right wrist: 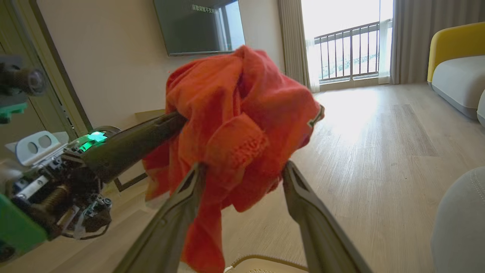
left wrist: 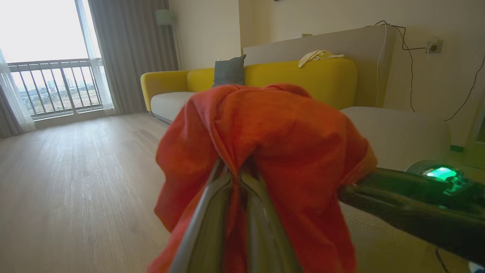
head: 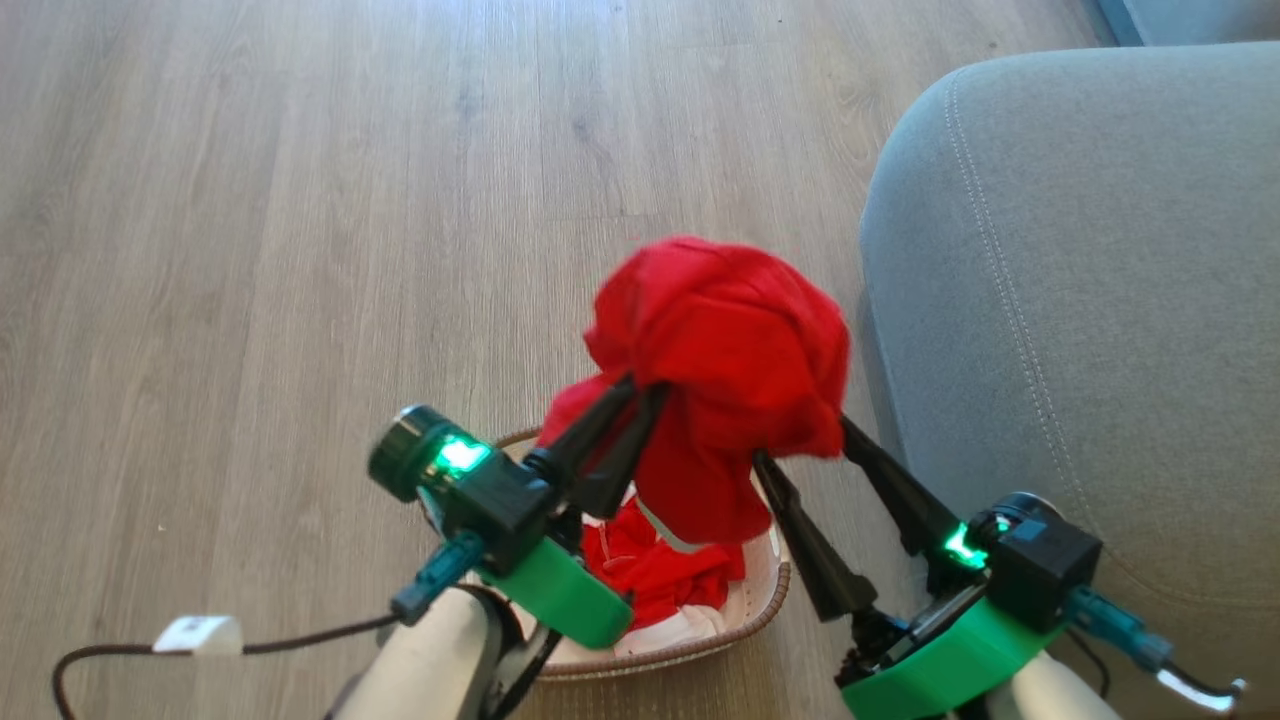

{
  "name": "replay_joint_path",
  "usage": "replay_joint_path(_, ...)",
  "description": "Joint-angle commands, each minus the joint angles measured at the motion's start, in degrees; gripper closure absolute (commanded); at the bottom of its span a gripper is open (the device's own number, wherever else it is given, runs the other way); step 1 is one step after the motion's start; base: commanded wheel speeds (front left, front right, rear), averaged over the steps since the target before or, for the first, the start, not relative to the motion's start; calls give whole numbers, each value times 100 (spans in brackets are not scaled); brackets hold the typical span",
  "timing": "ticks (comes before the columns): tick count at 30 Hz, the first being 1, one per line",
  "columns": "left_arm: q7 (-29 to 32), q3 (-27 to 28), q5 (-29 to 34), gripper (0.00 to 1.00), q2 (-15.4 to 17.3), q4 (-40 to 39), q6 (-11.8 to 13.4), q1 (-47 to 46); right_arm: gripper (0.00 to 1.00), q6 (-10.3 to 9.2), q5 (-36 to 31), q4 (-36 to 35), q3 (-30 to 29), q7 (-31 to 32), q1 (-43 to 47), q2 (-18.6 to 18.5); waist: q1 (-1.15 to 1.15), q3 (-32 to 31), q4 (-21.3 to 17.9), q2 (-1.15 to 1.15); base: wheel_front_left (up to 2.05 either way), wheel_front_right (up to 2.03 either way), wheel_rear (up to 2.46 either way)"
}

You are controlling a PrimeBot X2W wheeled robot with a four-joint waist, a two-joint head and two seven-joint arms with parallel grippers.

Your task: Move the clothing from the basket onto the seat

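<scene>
Left gripper around clothing, long axis horizontal

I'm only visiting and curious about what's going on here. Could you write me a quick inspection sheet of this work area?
Surface: pale wood floor; the basket stands on it beside the grey seat.
Job's things: one red garment lifted above the basket; more red and white clothing inside it.
Clutter: a pale cloth draped on the back of a yellow sofa.
Grippers: left gripper shut on the red garment; right gripper open, fingers either side of it.
Cables: black cable with a white tag hanging from the left gripper; wires on the far wall.
Surroundings: that sofa, a balcony window, a wall television.
</scene>
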Motion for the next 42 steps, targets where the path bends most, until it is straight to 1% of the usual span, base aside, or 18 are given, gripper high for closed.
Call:
replay_joint_path(1,-29,107,32,100,22,-165,-27,-282,0,-1,4,-178,110,-13,-230,8,0,4,-1,0,0,0,0)
replay_joint_path(5,-29,-33,14,100,22,-108,-38,-281,0,-1,4,-166,244,-13,-311,-58,0,-1,-5,0,0,0,0)
replay_joint_path(10,-29,-173,-19,100,22,-59,-43,-287,0,-1,9,-112,222,-13,-413,-62,0,-7,-21,0,0,0,0)
replay_joint_path(14,-29,-437,-65,100,22,-27,-45,-295,0,-1,-23,-29,182,-13,-467,-56,0,-41,-8,0,0,0,0)
replay_joint_path(20,-29,-759,-178,100,22,-1,-46,-270,0,-1,-95,167,71,-13,-454,41,0,-95,51,0,0,0,0)
replay_joint_path(25,-29,-873,-256,100,22,34,-46,-253,0,-1,-130,264,48,-13,-450,138,0,-139,111,0,0,0,0)
replay_joint_path(26,-29,-886,-265,100,22,40,-46,-253,40,-1,-100,283,54,-13,-442,151,0,-149,118,0,0,0,0)
replay_joint_path(27,-29,-897,-272,100,22,46,-47,-253,70,-1,-93,294,53,-13,-442,156,0,-158,122,0,0,0,0)
replay_joint_path(28,-29,-899,-277,100,22,51,-47,-252,98,-1,-87,306,39,-13,-441,168,0,-166,124,0,0,0,0)
replay_joint_path(29,-29,-894,-279,100,22,54,-47,-251,100,-1,-84,310,22,-13,-439,182,0,-172,126,0,0,0,0)
replay_joint_path(42,-29,-765,-253,100,22,56,-47,-240,100,-1,-7,335,-56,-13,-412,238,0,-179,74,0,0,0,0)
